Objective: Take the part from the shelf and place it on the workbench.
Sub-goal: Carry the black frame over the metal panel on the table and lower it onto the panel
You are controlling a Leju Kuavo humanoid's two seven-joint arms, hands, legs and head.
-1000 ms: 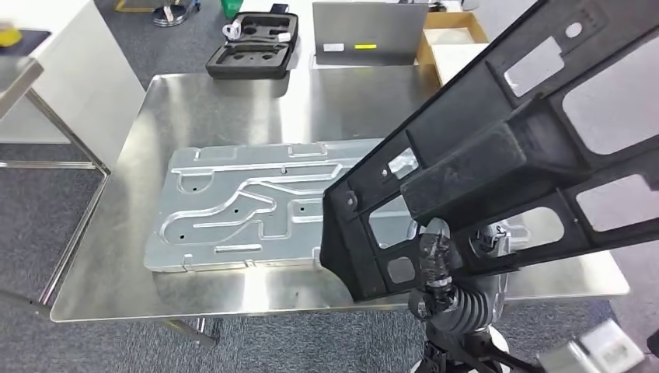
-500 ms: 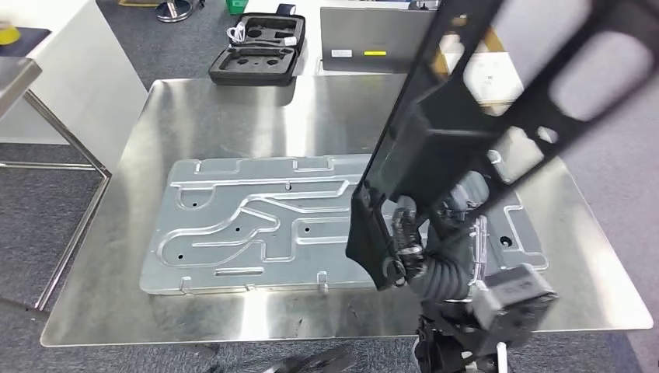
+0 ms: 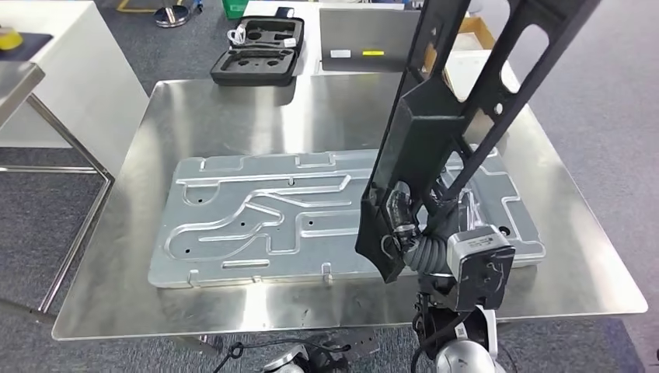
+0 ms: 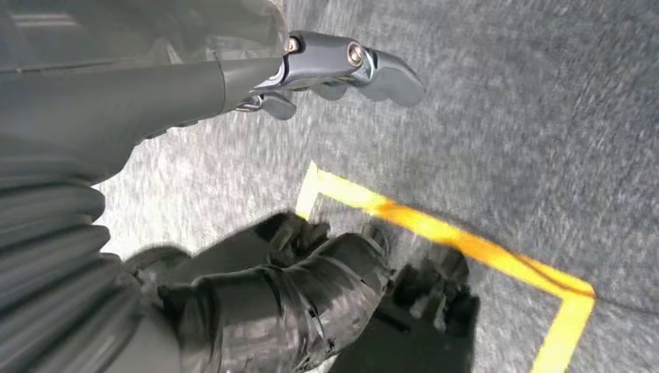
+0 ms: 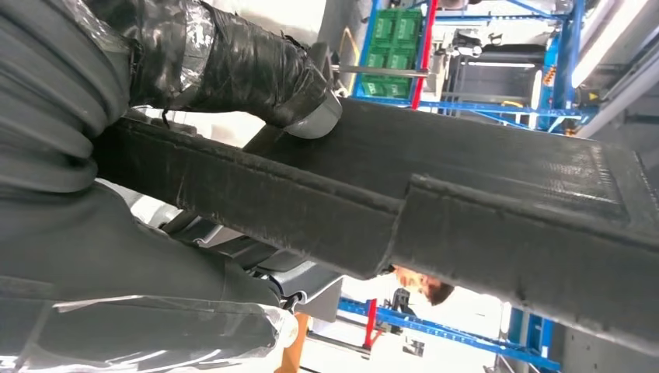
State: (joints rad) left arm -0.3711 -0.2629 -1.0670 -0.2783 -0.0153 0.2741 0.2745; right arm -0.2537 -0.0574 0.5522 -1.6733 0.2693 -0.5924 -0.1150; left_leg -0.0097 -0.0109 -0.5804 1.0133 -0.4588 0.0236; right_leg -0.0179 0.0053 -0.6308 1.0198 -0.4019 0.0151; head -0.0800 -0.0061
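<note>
The part is a long black frame (image 3: pixel 443 109) with open cut-outs. It stands steeply, its lower end near the workbench's front edge, above the right half of the workbench (image 3: pixel 233 109). My right hand (image 3: pixel 404 221) grips it near that lower end. In the right wrist view my fingers (image 5: pixel 249 70) wrap over the black part (image 5: pixel 482 202). A large stamped silver panel (image 3: pixel 256 217) lies flat on the steel workbench under the part. My left hand (image 4: pixel 256 155) hangs over grey carpet, holding nothing, its fingers apart.
A black foam case (image 3: pixel 258 49), a grey flat box (image 3: pixel 365 35) and a cardboard box (image 3: pixel 475 31) lie beyond the far edge. A white table (image 3: pixel 70 70) stands at the left. Cables (image 3: pixel 295 359) lie on the floor. A person (image 5: pixel 412 291) is far off.
The black part has swung from a low slant across the right side to a steep, near-upright pose. My right hand still grips it. The head view has shifted a little.
</note>
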